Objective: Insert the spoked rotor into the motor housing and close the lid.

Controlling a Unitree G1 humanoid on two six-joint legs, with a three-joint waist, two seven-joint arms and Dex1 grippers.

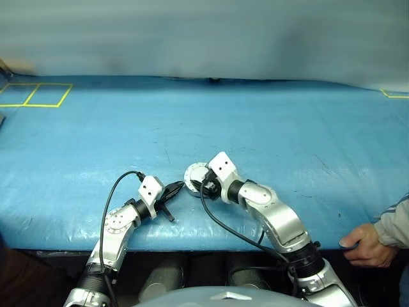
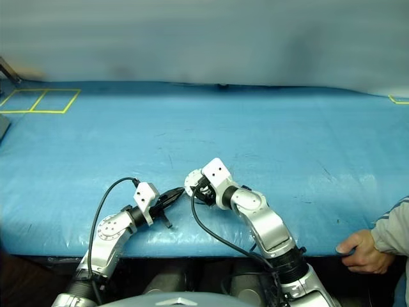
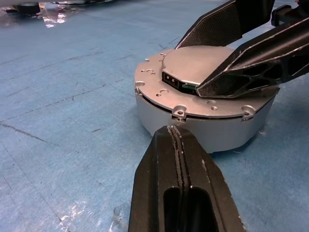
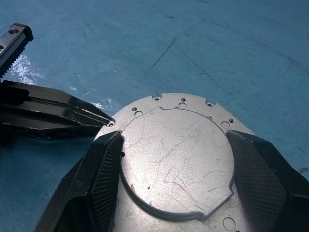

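The lid (image 3: 203, 79) lies flat on the motor housing (image 3: 207, 128), which sits on the blue surface (image 1: 268, 121) near its front edge; I judge this the closing step, with the rotor presumably inside. My right hand (image 4: 174, 193) is partly open, fingers gripping the lid's sides. My left hand (image 3: 179, 145), clamped shut and empty, touches the housing's rim. Next move: press the lid evenly until seated.

Head stereo pair looking down over table (image 1: 268, 128), wrist cameras close on lid (image 4: 176, 157)
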